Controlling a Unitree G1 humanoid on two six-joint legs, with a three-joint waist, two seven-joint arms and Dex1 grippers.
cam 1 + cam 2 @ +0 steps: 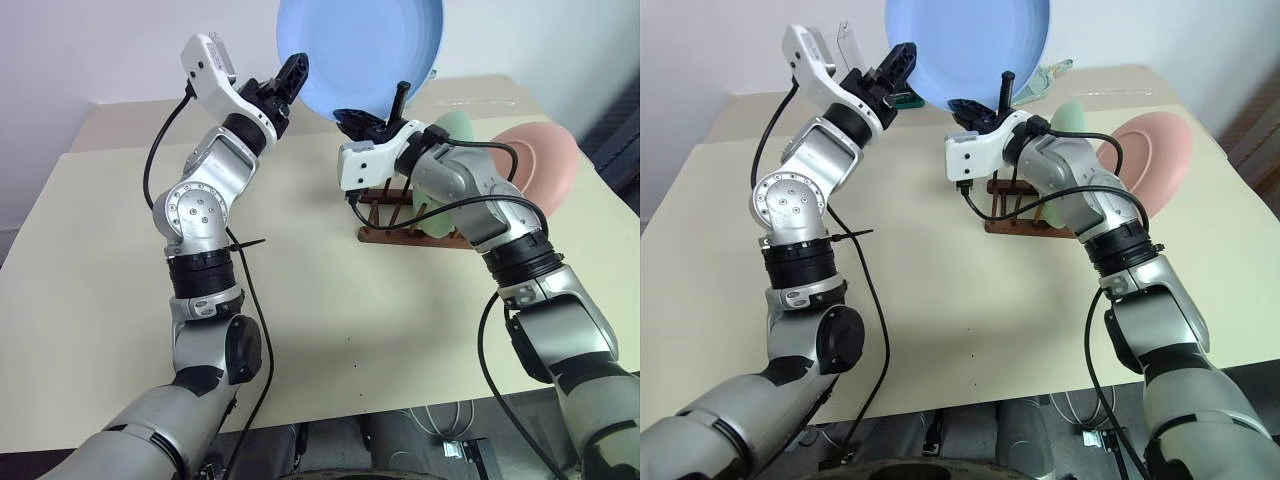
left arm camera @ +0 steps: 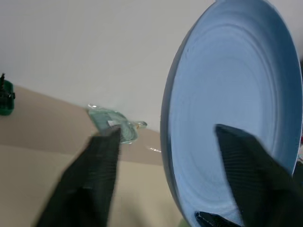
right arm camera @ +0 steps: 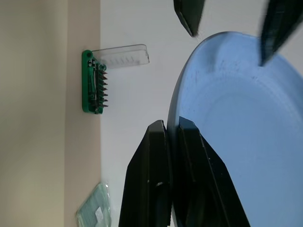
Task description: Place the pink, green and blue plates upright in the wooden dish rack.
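Right pincer (image 3: 173,137) clamps the blue plate (image 1: 362,55) by its lower rim, high above the wooden dish rack (image 1: 400,222); left pincer (image 2: 163,156) stands wide, straddling the plate's far edge.

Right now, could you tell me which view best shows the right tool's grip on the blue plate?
The right wrist view: the right tool is shut on the blue plate, a finger on each side of its rim. The eye views show the plate held up above the rack. The left wrist view shows its face.
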